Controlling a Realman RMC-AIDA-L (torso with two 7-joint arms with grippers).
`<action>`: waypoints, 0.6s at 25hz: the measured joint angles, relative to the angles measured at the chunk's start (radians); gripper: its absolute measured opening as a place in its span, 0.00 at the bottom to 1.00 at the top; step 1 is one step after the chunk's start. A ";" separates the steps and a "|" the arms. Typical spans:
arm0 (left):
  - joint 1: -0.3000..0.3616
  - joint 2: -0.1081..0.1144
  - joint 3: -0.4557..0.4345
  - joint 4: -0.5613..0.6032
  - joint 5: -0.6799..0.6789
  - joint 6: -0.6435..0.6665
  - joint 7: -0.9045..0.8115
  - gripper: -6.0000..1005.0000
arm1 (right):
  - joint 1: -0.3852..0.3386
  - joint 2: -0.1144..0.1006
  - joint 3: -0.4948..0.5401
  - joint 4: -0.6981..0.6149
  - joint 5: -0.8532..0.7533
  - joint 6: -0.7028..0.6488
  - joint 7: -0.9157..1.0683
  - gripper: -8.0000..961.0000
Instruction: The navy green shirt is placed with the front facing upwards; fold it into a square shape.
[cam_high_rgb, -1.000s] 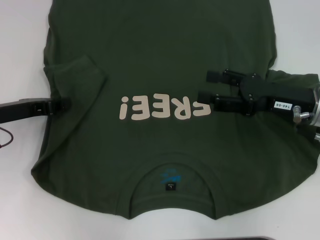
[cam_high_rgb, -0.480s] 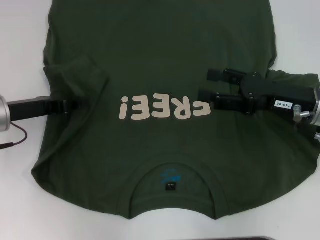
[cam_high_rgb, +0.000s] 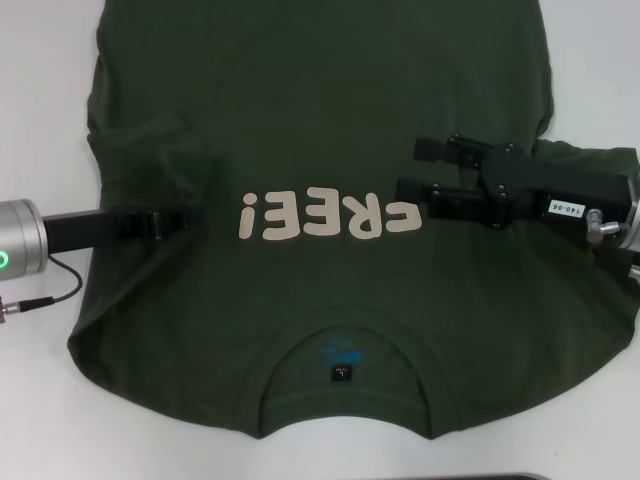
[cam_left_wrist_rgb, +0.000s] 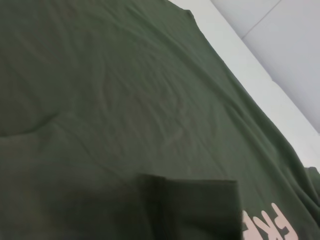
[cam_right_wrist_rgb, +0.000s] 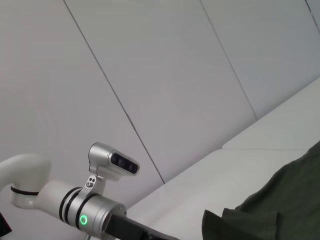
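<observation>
The navy green shirt (cam_high_rgb: 330, 110) lies spread front up on the white table, its cream letters (cam_high_rgb: 330, 215) upside down to me and its collar with the black tag (cam_high_rgb: 341, 374) nearest me. Its left sleeve (cam_high_rgb: 150, 160) is folded inward over the body. My left gripper (cam_high_rgb: 195, 217) reaches in from the left, shut on that sleeve's lower edge. My right gripper (cam_high_rgb: 412, 170) hovers open over the shirt beside the first letter. The left wrist view shows the folded sleeve edge (cam_left_wrist_rgb: 190, 200) lying on the shirt (cam_left_wrist_rgb: 125, 100).
Bare white table (cam_high_rgb: 40, 100) shows on both sides of the shirt. A cable (cam_high_rgb: 40, 295) trails from the left arm. In the right wrist view, the left arm (cam_right_wrist_rgb: 90, 215) stands before a pale panelled wall, with shirt fabric (cam_right_wrist_rgb: 280, 205) in a corner.
My left gripper has moved rightward over the shirt, carrying the sleeve fold farther inward toward the letters. The right gripper has stayed where it was.
</observation>
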 joint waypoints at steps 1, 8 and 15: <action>0.000 -0.001 0.000 0.000 0.000 0.002 -0.001 0.08 | 0.001 0.000 0.000 0.000 0.000 0.000 0.000 0.95; -0.003 -0.003 0.001 -0.007 0.000 0.026 0.000 0.11 | 0.000 0.001 0.000 0.000 0.000 0.000 0.000 0.95; -0.004 -0.003 -0.002 -0.007 0.000 0.033 0.001 0.31 | -0.004 0.003 0.000 0.000 0.000 -0.005 0.000 0.95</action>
